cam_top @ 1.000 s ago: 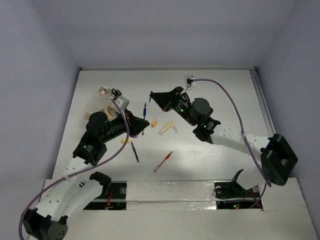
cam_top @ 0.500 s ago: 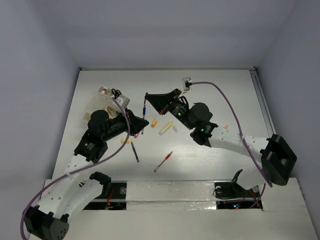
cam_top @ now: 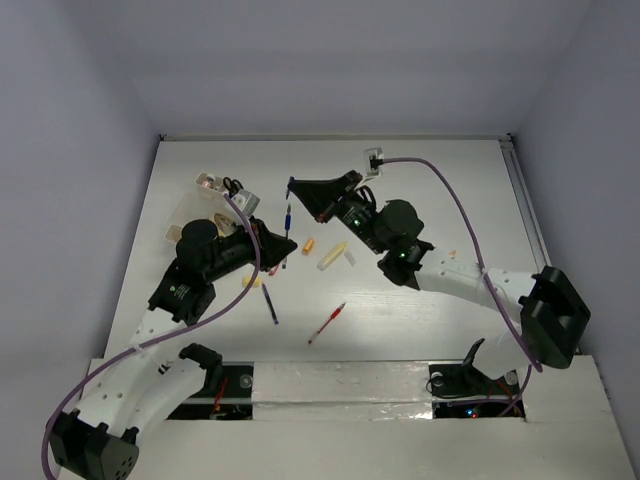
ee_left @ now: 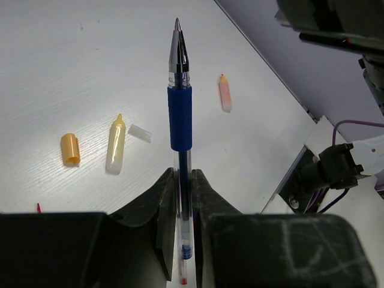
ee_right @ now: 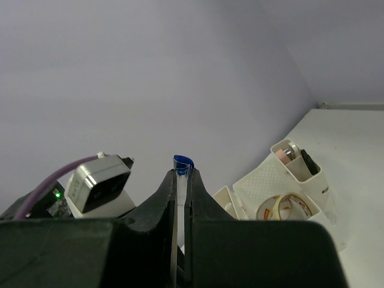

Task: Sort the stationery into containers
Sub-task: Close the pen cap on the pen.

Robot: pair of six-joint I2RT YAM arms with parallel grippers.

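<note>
Pen (ee_left: pixel 179 117) pinched in left claw (ee_left: pixel 181 175), pen cap in right claw (ee_right: pixel 182 176).

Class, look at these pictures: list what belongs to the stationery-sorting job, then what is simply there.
Belongs to the job: left gripper shut on a blue-grip pen; right gripper shut on a blue-ended pen cap; red pen; orange cap; divided box; tape rolls.
Just there: purple cable; table.

The right gripper (ee_right: pixel 182 176) has its jaws pinched on a clear pen (ee_right: pixel 183 163) cap with a blue end, pointing up against a grey-purple wall (ee_right: pixel 150 66). To the right, on the white table (ee_right: pixel 354 156), a whitish divided container (ee_right: pixel 255 180) holds tape rolls (ee_right: pixel 282 207).
</note>
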